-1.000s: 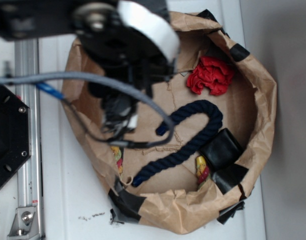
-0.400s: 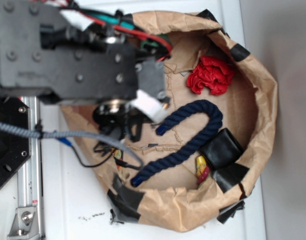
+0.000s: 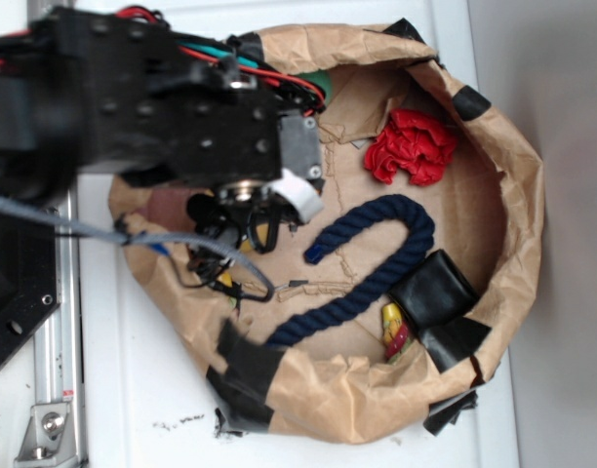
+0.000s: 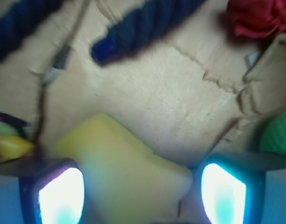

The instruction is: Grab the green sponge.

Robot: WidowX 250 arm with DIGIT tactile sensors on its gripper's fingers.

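Sponge (image 4: 126,175): pale yellow-green block on the floor of the paper bag (image 3: 518,195), low centre in the wrist view, below the blue rope (image 4: 147,23).
Gripper (image 4: 143,192): wide; one finger each side of the sponge, gaps showing, not yet closed.
Handling: likely light, soft, squashy and not slippery; pinch across its two long sides, mid-body.
Far right: a round green lump (image 4: 277,135) by a paper fold; cannot tell what it is.
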